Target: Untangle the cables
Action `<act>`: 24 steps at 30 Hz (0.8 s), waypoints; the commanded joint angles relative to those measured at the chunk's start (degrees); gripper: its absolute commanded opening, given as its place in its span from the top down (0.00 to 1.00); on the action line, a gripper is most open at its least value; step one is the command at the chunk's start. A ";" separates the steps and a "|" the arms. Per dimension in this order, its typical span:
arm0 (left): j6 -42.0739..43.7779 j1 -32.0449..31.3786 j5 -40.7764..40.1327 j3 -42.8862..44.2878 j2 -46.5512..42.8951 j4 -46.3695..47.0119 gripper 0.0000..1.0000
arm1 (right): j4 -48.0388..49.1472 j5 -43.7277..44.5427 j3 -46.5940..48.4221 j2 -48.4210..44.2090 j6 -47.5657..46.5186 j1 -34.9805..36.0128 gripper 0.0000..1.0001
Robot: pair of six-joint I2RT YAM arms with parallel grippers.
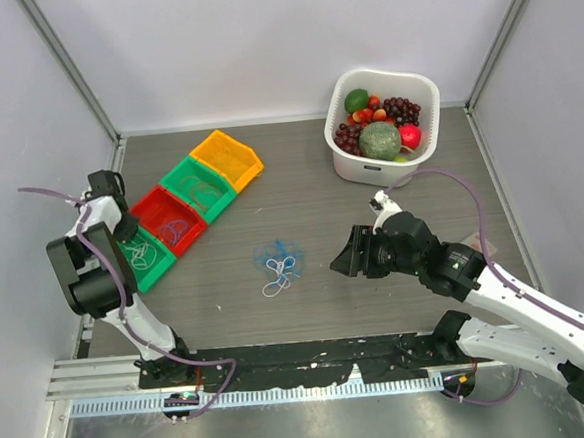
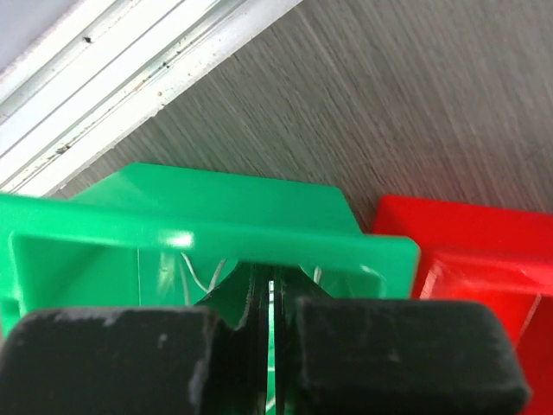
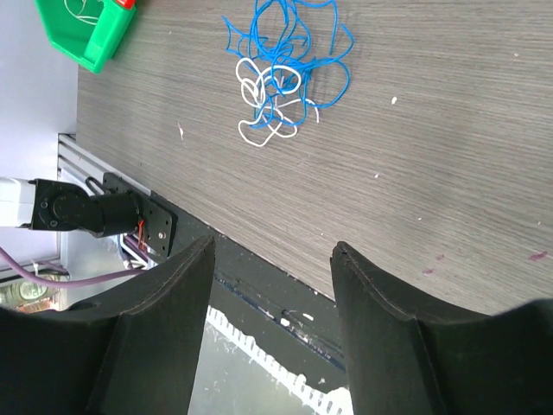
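Observation:
The cables (image 1: 278,263) lie as a small bunch of blue and white loops in the middle of the table. The right wrist view shows the blue loops (image 3: 289,43) above the white ones (image 3: 263,108). My right gripper (image 1: 343,261) hangs just right of the bunch, open and empty (image 3: 272,244), some way short of the loops. My left gripper (image 1: 125,229) is at the far left over the near green bin (image 1: 144,254). Its jaws are shut (image 2: 271,290) just inside the bin's rim (image 2: 216,233), with thin white wires behind them. No strand shows clearly between them.
A row of bins runs diagonally at the left: yellow (image 1: 226,158), green (image 1: 202,188), red (image 1: 170,219) and the near green one; some hold loose wires. A white basket (image 1: 353,165) of fruit stands at the back right. A metal rail (image 1: 284,390) lines the near edge.

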 commanded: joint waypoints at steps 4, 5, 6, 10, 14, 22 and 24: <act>-0.06 1.24 5.17 4.36 0.03 -5.96 0.69 | 4.20 3.40 -0.20 0.48 -1.79 -0.01 0.39; -0.76 1.15 4.73 3.84 -1.73 -6.05 0.58 | 4.20 3.40 -0.03 0.74 -1.88 0.08 0.39; -1.37 1.24 4.64 3.23 -3.31 -5.97 0.51 | 4.11 3.40 0.41 0.92 -1.97 0.08 0.39; -3.31 1.15 5.34 3.22 -8.50 -8.33 0.34 | 4.55 2.26 1.81 2.67 -3.28 -0.01 0.38; -4.72 -1.13 1.83 5.59 -11.67 -12.29 0.12 | 4.29 1.03 2.43 3.82 -5.21 -0.01 0.38; -7.71 -8.33 -6.96 9.11 -22.03 -19.68 0.12 | -0.80 -0.29 7.52 6.80 -11.01 -0.09 0.35; -7.53 -11.40 -7.49 7.97 -25.02 -20.46 0.13 | -2.39 -0.12 9.20 8.99 -11.81 -0.18 0.34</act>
